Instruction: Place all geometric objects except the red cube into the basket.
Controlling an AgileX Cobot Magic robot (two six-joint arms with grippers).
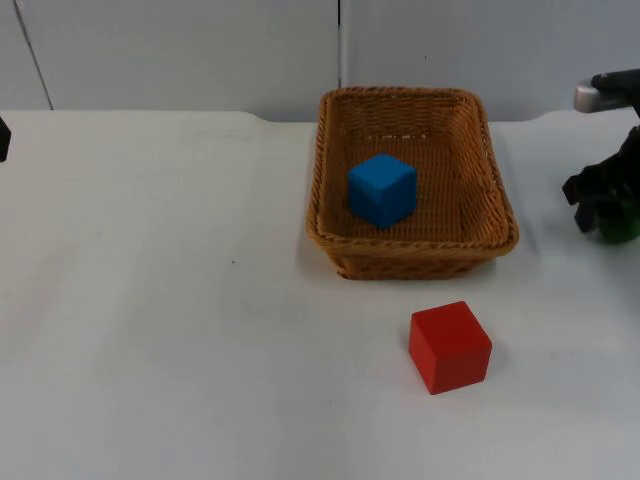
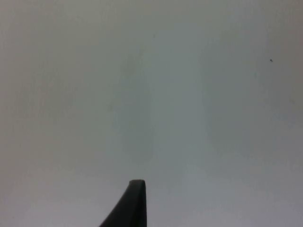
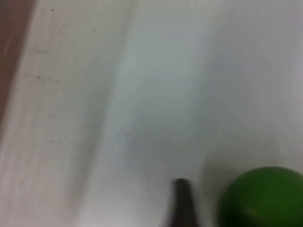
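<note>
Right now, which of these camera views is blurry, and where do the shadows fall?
Top view: sharp; the red cube and basket cast only faint, soft shadows on the table. Right wrist view: smeared, the green object has fuzzy edges. Left wrist view: plain table, with only a faint darker streak.

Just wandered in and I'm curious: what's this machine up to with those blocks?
It is sorting shapes into the wicker basket. A blue cube lies inside, and the red cube sits on the white table in front. The right pincer is at a green ball right of the basket. The left arm waits at the table's far left.
</note>
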